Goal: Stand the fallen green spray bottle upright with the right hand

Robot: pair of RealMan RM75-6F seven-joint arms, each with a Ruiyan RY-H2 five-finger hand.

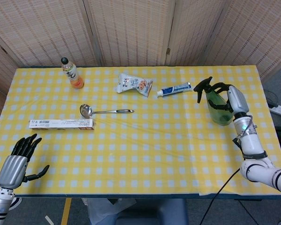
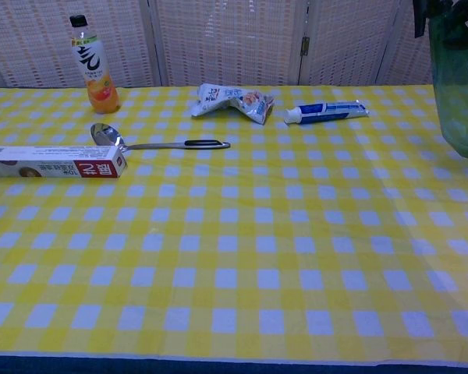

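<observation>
While the right hand (image 1: 235,99) grips the upright bottle (image 1: 218,107), fingers wrapped round, next comes settling it on the tabletop (image 1: 145,145) and letting go.

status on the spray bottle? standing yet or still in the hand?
Mostly done: the green spray bottle is upright now, trigger head on top, no longer lying on the yellow checked table. In hand: the right hand grips it, fingers around the neck. Whether its base touches the cloth cannot be told; in the chest view it looks just clear. Left: set it down and release. The left hand is idle, open.
</observation>
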